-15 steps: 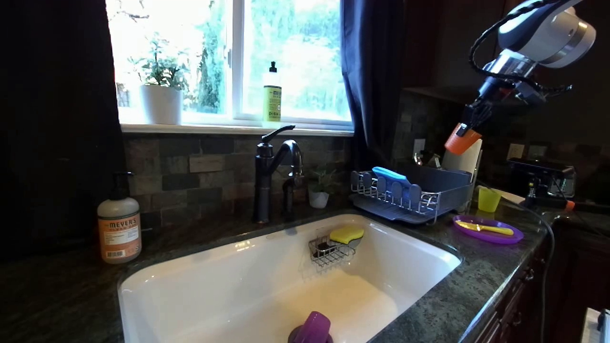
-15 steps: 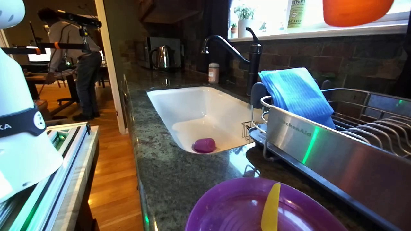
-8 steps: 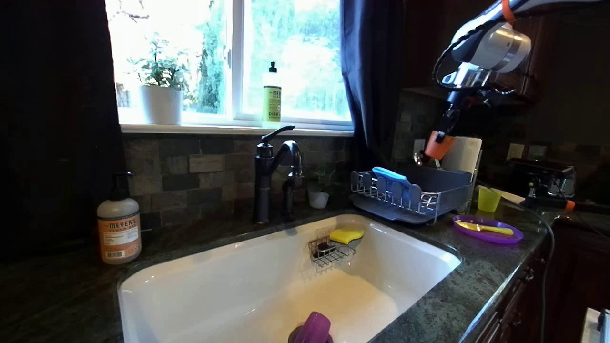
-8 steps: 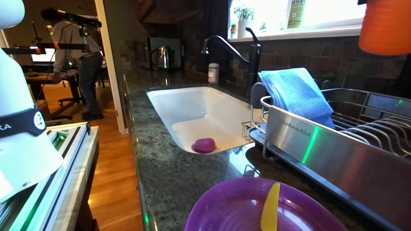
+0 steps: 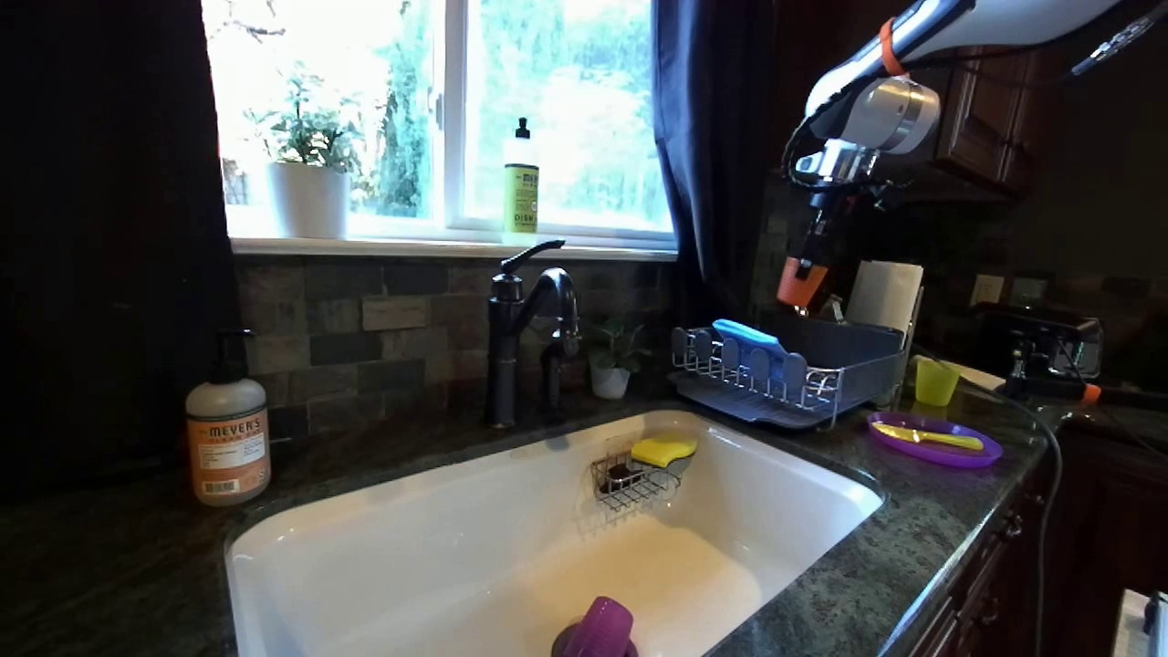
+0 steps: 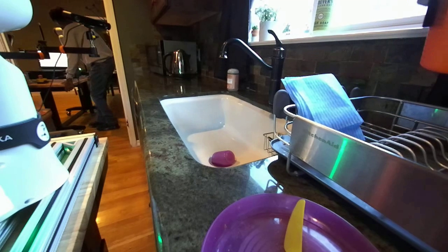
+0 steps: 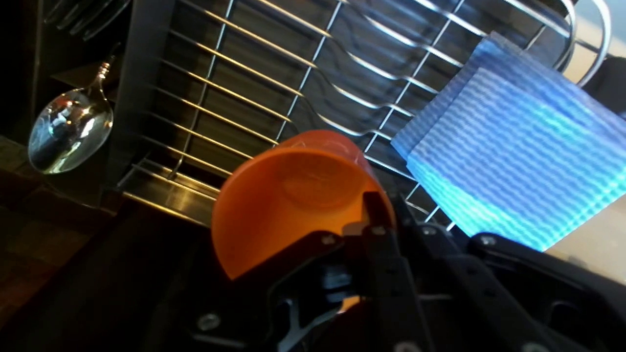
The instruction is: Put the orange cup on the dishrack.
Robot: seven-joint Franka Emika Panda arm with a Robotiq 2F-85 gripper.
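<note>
Tool [image 7: 384, 201] pinches orange cup [image 7: 296, 203] by its rim above dishrack [image 6: 371, 178]; narrow gap visible between cup and blue cloth [image 7: 511, 151].

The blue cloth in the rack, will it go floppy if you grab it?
Probably a bit: the blue cloth looks thin, and its folded layers may flop open. It might be slightly stiff too, since it looks flat, not crumpled. Likely light, being thin.
</note>
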